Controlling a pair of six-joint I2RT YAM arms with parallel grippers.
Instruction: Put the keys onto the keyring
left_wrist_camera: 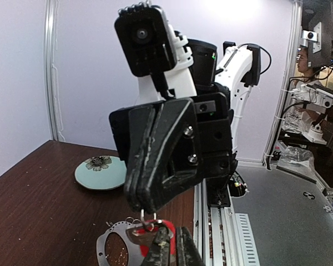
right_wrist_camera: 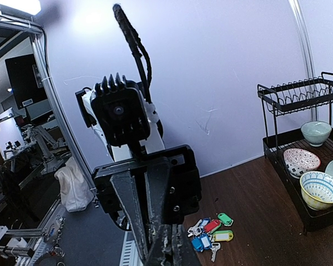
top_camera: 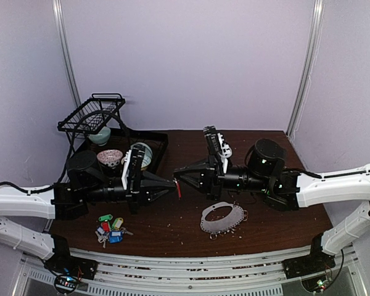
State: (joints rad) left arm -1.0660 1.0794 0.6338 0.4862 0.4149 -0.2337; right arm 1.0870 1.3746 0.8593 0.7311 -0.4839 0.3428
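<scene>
Nearest the front edge, the spare keys (top_camera: pixel 110 229) can be seen in a loose pile on the left. The keyring (top_camera: pixel 222 219) is laid flat on the table to the right, well apart from them.

Mid-table, a red-tagged key (left_wrist_camera: pixel 154 231) is held clamped in the left gripper (left_wrist_camera: pixel 167 248), up off the wood. The right gripper (left_wrist_camera: pixel 145 206) is pressed closed right at it, tip to tip. Whether the key's little wire ring is actually pinched can't be told, it's too small.

Risk, as judged: one tiny key being tugged by two arms, so it could get twisted loose and dropped. Also, nothing is lined up with the keyring yet.

The dish rack (top_camera: pixel 92 117) at the back isn't involved.
</scene>
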